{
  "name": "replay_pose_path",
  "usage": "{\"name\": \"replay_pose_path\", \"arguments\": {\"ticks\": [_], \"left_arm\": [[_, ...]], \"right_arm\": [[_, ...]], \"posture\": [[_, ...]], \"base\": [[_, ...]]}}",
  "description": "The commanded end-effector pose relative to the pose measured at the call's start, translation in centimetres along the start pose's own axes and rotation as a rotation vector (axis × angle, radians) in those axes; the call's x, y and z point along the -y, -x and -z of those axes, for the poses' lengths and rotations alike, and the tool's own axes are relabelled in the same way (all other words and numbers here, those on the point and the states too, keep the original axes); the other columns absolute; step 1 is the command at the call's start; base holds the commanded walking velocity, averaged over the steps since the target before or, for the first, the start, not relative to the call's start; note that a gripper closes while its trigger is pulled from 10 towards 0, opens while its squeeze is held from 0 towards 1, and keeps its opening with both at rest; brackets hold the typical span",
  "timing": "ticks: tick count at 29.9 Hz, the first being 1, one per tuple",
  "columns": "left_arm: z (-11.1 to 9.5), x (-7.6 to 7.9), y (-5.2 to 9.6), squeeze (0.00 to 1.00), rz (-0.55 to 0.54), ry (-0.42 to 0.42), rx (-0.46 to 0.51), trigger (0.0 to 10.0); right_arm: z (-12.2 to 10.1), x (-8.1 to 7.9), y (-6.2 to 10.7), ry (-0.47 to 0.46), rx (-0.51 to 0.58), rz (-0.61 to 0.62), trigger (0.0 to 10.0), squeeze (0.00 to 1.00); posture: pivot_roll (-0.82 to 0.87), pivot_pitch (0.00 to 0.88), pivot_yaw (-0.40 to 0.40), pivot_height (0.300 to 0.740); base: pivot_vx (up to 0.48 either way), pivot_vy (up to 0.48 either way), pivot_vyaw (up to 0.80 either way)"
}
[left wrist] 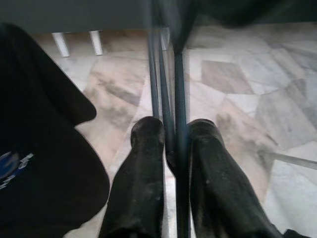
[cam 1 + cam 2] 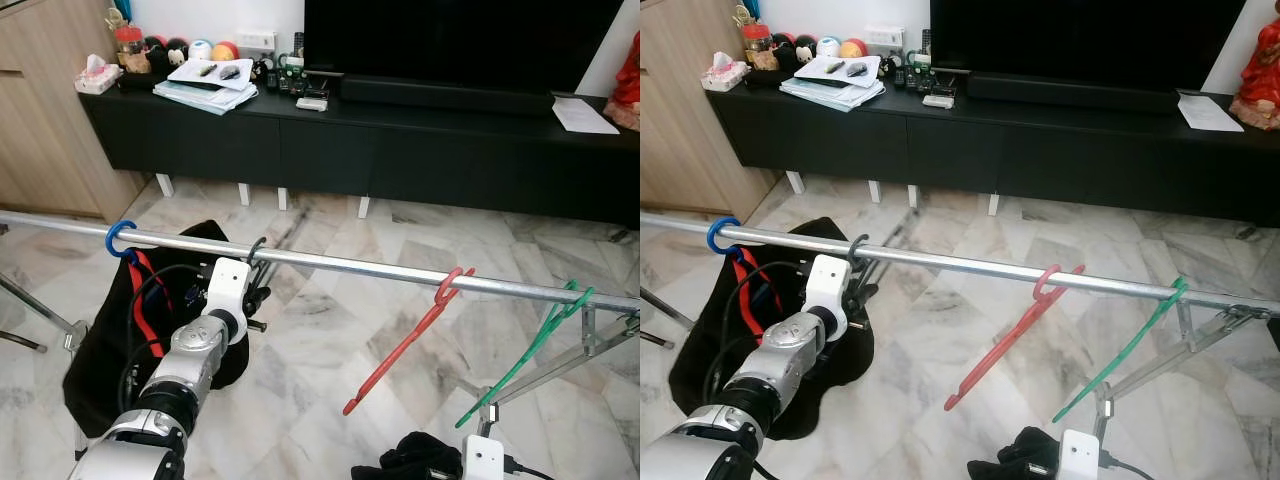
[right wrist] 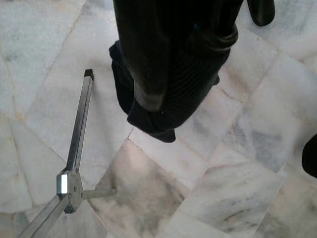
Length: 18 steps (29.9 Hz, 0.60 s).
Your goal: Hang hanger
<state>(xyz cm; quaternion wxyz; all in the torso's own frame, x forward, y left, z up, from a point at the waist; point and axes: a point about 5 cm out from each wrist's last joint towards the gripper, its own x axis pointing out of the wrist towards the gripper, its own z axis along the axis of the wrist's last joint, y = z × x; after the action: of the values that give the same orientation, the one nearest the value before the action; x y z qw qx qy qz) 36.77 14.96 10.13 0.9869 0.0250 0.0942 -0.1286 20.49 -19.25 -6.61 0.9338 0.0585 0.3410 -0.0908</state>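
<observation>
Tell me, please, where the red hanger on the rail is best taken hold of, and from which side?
Probably by the neck just below the hook of the red hanger. It hangs edge-on from the rail, its body sloping down toward the robot's left, so a tool coming from the robot's side could close across the thin flat plastic and lift the hook clear.

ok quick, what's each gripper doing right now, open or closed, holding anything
Left gripper: open a little around the thin dark grey hanger, whose hook sits on the silver metal rail.
Right gripper: low, holding dark black cloth.
</observation>
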Motion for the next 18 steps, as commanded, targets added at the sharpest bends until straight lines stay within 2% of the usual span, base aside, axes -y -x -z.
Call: {"name": "replay_pose_path", "arguments": {"ticks": [1,9,18], "left_arm": [[-0.69,0.07,-0.17,0.00,0.012,-0.005,0.030,0.0],[-1.05,0.11,-0.16,0.00,0.015,-0.026,0.055,0.0],[-0.46,0.28,0.39,0.00,0.000,-0.033,0.081,0.0]], "right_arm": [[0.40,0.23,0.10,0.002,-0.023,0.006,10.0,0.00],[0.70,0.44,0.18,0.000,-0.041,0.009,10.0,0.00],[0.87,1.06,0.25,-0.001,-0.056,0.016,10.0,0.00]], "posture": [[0.00,0.129,-0.018,0.740],[0.00,0.127,-0.016,0.740],[0.01,0.118,-0.019,0.740]], "base": [[0.000,0.000,0.00],[0.000,0.000,0.00],[0.000,0.000,0.00]]}}
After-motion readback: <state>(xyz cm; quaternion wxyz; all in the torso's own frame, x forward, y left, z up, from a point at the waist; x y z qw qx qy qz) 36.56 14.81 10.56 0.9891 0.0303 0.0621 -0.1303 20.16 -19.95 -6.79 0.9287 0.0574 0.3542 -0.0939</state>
